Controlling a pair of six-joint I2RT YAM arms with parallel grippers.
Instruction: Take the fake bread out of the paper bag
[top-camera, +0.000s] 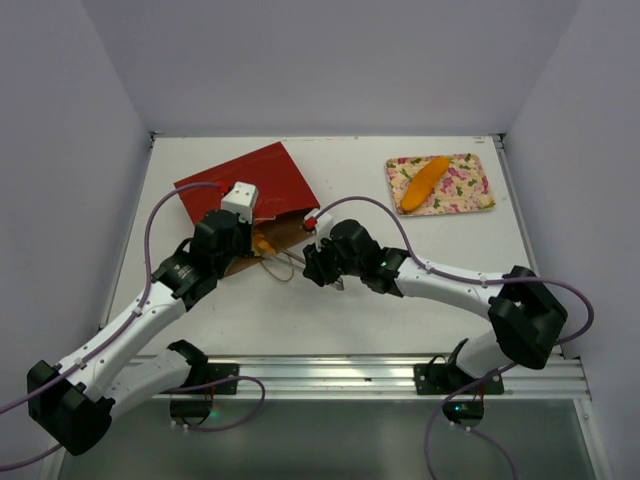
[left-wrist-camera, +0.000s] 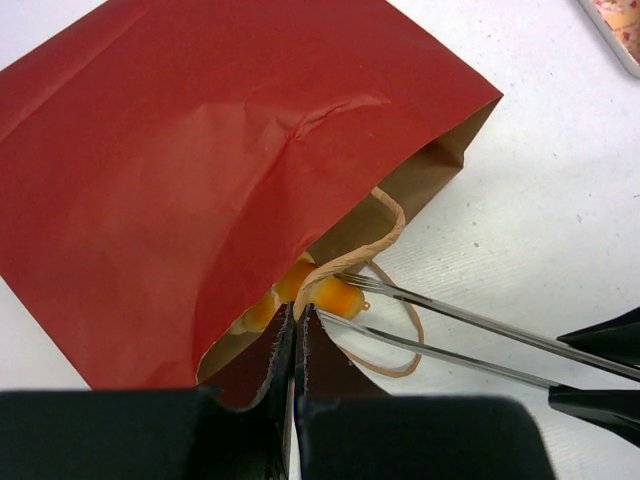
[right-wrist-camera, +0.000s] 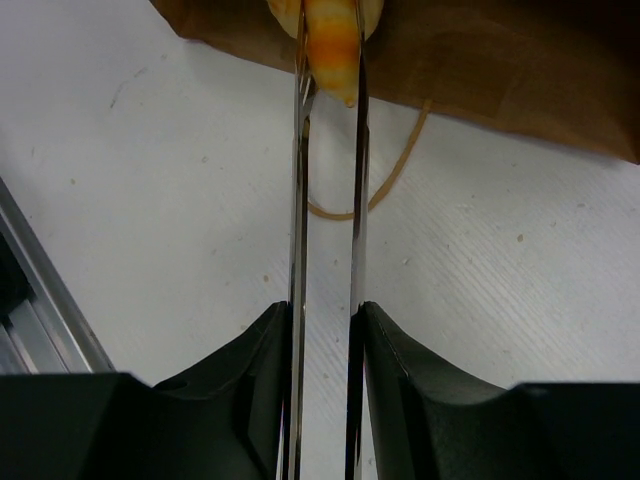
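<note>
The red paper bag (top-camera: 250, 185) lies flat at the back left, its brown mouth facing the arms. My left gripper (left-wrist-camera: 297, 320) is shut on the bag's tan loop handle (left-wrist-camera: 385, 225) at the mouth's upper rim and holds the mouth open. My right gripper (right-wrist-camera: 326, 310) is shut on a pair of metal tongs (right-wrist-camera: 300, 200). The tong tips pinch an orange fake bread (right-wrist-camera: 333, 50) at the bag's mouth. The bread also shows in the left wrist view (left-wrist-camera: 335, 296), half inside the bag. A second yellowish piece (left-wrist-camera: 258, 312) lies deeper inside.
A pink-flowered tray (top-camera: 470, 195) at the back right holds one long orange bread (top-camera: 422, 182). The bag's second loop handle (right-wrist-camera: 385, 175) lies on the white table under the tongs. A metal rail (top-camera: 330, 375) runs along the near edge.
</note>
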